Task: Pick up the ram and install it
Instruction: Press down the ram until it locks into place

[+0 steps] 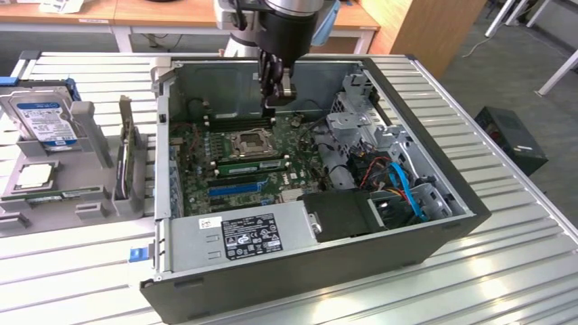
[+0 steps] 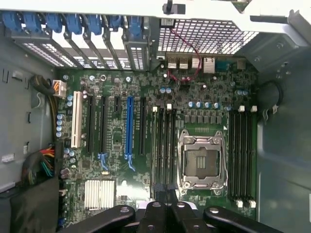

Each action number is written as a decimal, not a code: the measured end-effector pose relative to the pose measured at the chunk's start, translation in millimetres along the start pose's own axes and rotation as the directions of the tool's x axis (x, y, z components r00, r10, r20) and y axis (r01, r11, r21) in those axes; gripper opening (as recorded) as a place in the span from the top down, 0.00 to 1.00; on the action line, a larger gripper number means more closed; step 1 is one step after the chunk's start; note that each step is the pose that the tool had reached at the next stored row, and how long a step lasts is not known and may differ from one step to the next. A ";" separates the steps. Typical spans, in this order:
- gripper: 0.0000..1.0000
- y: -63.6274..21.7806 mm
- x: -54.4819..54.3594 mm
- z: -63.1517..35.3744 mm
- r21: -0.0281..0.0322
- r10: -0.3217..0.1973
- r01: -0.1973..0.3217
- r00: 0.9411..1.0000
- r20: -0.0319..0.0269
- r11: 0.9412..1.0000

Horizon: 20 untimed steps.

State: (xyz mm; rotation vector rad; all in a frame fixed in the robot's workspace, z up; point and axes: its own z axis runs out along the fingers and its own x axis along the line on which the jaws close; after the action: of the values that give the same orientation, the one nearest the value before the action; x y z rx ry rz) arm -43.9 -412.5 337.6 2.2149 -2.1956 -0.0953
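Observation:
A long, narrow green stick, the ram by its look, stands on edge in a memory slot beside the CPU socket on the motherboard of the open computer case. My gripper hangs well above the motherboard, towards the case's far wall. It is shut, with nothing between its fingers. In the wrist view the shut gripper lines up over the bank of memory slots next to the CPU socket.
A grey holder on the exterior view's left carries a hard drive, a green expansion card and a chip. The power supply, drive cage and blue cables crowd the case's near and right sides.

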 end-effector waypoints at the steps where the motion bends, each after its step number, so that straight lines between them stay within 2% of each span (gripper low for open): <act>1: 0.90 -0.7 0.0 0.0 0.000 0.000 0.000 1.000 0.000 1.000; 16: 0.90 -0.8 0.0 -0.1 0.000 0.000 0.000 1.000 0.000 1.000; 20: 0.90 -0.7 -0.1 0.2 0.001 0.049 -0.049 0.999 0.003 0.999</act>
State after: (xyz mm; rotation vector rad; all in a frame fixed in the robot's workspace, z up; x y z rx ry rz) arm -43.2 -412.4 337.4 2.1616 -2.2502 -0.0962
